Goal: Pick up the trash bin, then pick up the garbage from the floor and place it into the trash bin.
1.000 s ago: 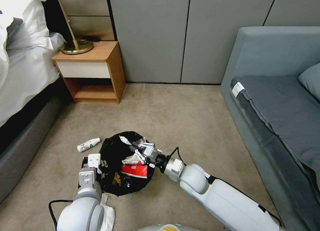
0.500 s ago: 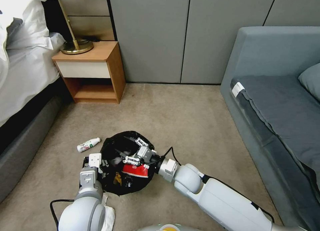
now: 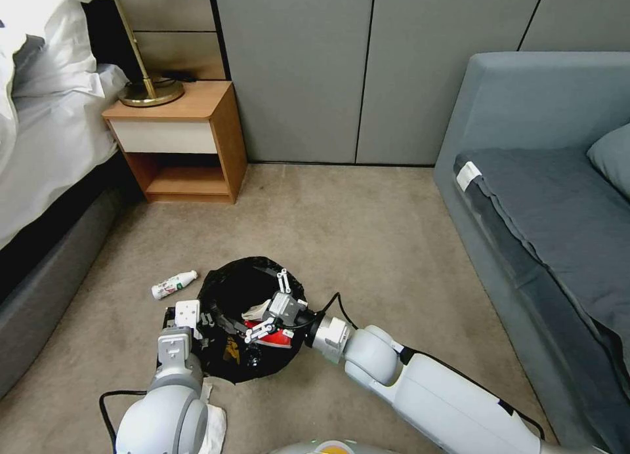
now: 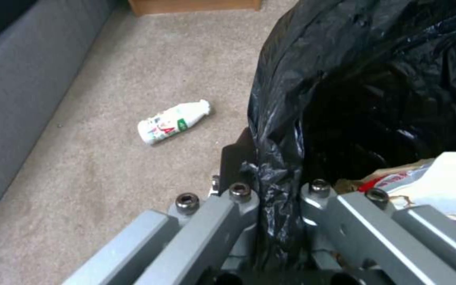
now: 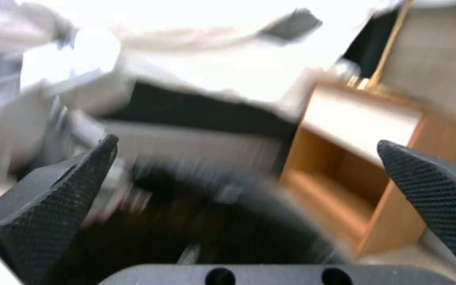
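Comparing this moment with the second before, we saw that our right gripper point(image 3: 259, 304) had let go of the crumpled wrapper it carried and hung spread wide and empty over the trash bin point(image 3: 223, 365), so we judged that piece delivered. Our left gripper point(image 4: 270, 198) was clamped on the black bag at the bin's rim, and inside lay a red carton point(image 3: 279, 338), the pale wrapper point(image 3: 254, 309) and something yellow, while one white bottle point(image 3: 173, 285) lay on the carpet point(image 3: 367, 231) just beside the bin.
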